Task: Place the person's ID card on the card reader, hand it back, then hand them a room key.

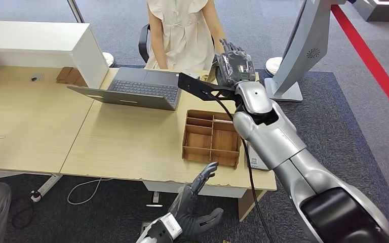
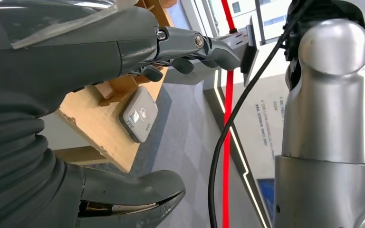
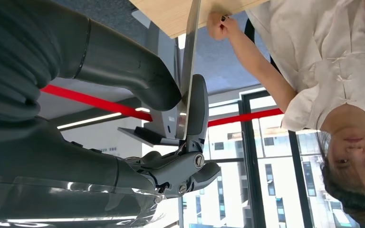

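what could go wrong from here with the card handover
1. The right hand pinches the thin flat card between its thumb and a finger. The card may slip and fall, since the person's hand is not touching it.
2. The small grey card reader sits at the desk's edge beside the right arm. A low pull-back might knock it off.

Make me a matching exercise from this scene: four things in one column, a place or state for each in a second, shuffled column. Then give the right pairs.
Things
1. laptop
2. wooden tray
3. left hand
4. right hand

Places or states
A. low, in front of the desk's near edge, fingers apart, holding nothing
B. open on the desk, in front of the person
C. raised, reaching towards the person
D. on the desk beside the right forearm, split into compartments

Pairs: 1-B, 2-D, 3-A, 4-C
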